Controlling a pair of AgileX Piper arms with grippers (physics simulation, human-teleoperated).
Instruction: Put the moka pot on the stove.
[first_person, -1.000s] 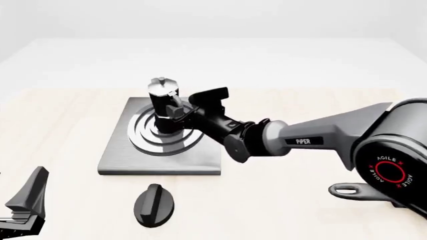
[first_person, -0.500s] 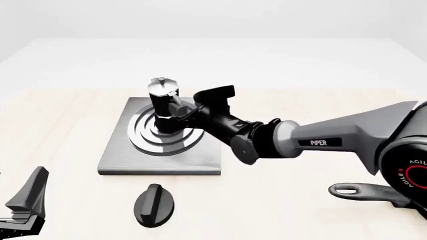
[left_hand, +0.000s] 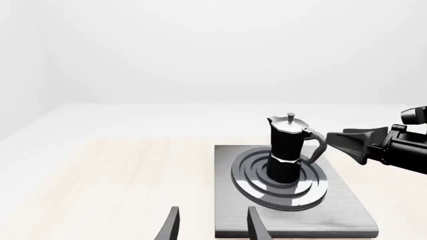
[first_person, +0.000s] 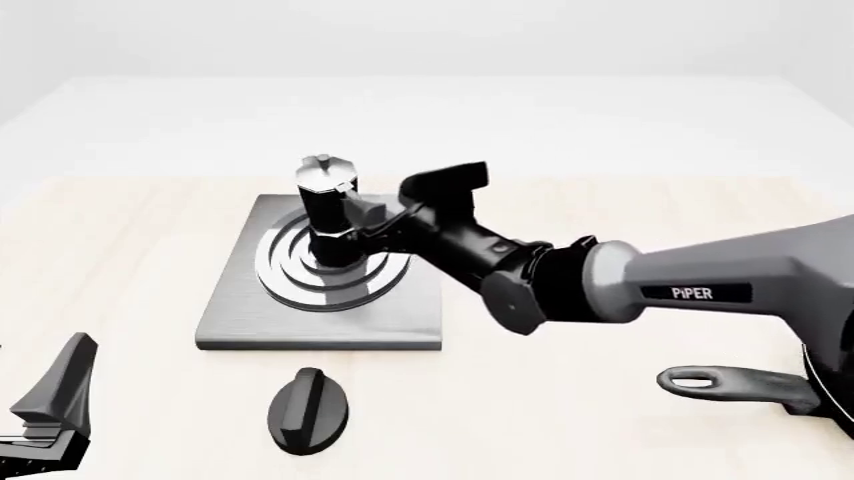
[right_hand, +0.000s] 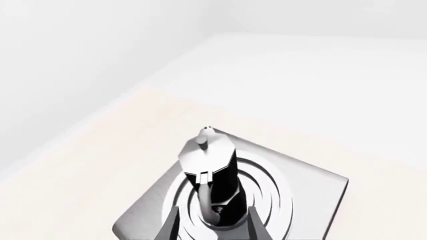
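Standing upright on the burner rings of the flat grey metal stove (first_person: 227, 325) at centre-left, the small black faceted moka pot (first_person: 328, 215) seems delivered, since the right pincer (first_person: 378, 222) gapes just beside its handle.

You have bright, even, diffuse light in all three views, with no single lamp direction you can read. The far tabletop (first_person: 427, 110) washes out to near white and merges with the pale background. Shadows are faint and soft. The stove (first_person: 240, 310) rings carry bright silver sheen, and the moka pot (first_person: 324, 205) lid glints. Renders are sharp at centre, slightly soft overall; you see no edge distortion. In the right wrist view the pincer (right_hand: 210, 225) fingers look a little blurred.
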